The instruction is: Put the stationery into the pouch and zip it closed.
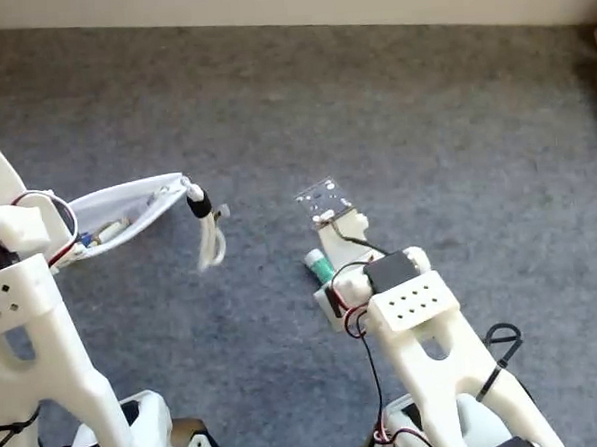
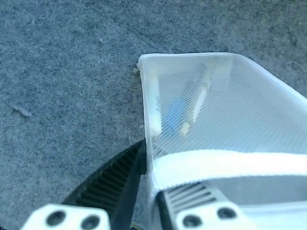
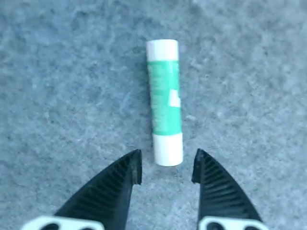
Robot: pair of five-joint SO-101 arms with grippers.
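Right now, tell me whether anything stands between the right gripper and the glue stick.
Nothing visible does. The right gripper is open, its tips flanking the near end of the glue stick on bare carpet.

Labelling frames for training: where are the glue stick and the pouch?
glue stick (image 3: 165,103), right wrist view, on the green middle of its barrel.
pouch (image 2: 230,115), left wrist view, on its see-through mesh wall.

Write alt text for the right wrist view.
A green-and-white glue stick lies on grey carpet, its near end between the tips of the open black fingers of the right gripper, touching neither.
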